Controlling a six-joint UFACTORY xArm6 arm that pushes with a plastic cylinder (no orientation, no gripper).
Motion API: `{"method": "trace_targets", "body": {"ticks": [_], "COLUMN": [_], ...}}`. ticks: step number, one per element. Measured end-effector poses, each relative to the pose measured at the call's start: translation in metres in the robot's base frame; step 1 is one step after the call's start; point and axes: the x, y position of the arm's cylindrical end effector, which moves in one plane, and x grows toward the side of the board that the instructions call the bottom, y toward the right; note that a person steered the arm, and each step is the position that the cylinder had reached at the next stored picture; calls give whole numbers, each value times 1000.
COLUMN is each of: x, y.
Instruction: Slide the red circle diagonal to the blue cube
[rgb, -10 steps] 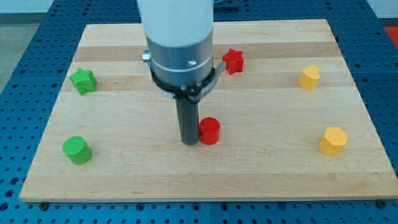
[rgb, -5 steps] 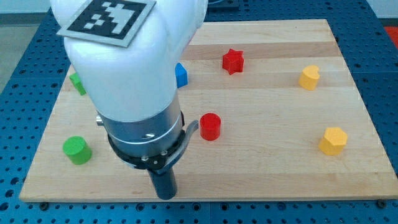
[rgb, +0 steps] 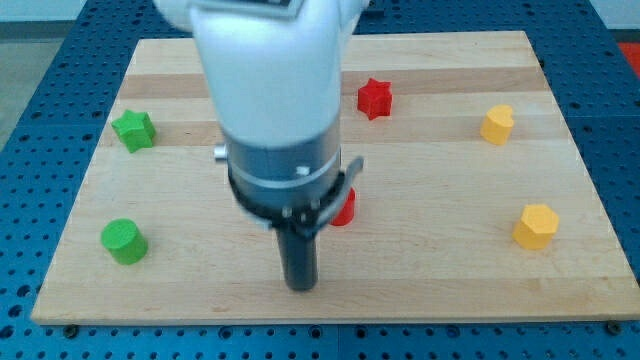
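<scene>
Wooden board (rgb: 420, 270) carries green star (rgb: 133, 130), green cylinder (rgb: 124, 241), red star (rgb: 375, 98), seemingly-round red block (rgb: 346, 208), two yellow blocks (rgb: 497, 124) (rgb: 535, 226).

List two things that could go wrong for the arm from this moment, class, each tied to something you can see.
1. My tip sits below and left of the red circle, which the arm mostly hides; a badly lined-up push could glance off it.
2. The blue cube is hidden behind the arm, so a push up the board might knock it or stop in the wrong spot.
</scene>
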Motion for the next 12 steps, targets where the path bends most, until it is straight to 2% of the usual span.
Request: {"method": "trace_targets", "body": {"ticks": [1,2,4,5,6,7,8,9,12], "x": [-31,-63,-88,-98,-99,-71,-58,-110,-149], "y": [26,23,15,36,40,39,63,74,62]}}
